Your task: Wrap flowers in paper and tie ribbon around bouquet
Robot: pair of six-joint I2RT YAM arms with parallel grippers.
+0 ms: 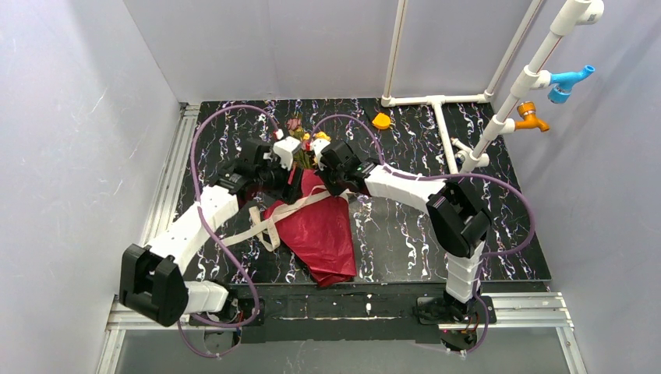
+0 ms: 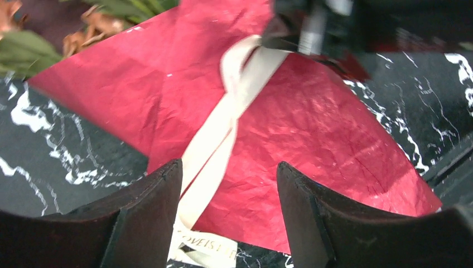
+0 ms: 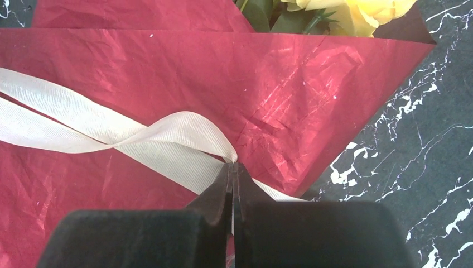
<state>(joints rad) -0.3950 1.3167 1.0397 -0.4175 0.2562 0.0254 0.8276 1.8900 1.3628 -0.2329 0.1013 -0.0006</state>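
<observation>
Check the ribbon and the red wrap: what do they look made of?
The ribbon looks like woven fabric, cream with a soft sheen; a fine ribbed weave shows close up. The paper looks like thin dark red paper, maybe tissue-like, slightly glossy; its fine creases and crinkles catch the light.

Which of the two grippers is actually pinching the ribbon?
The right gripper: its jaws are shut on the ribbon. The left gripper stands open over it.
</observation>
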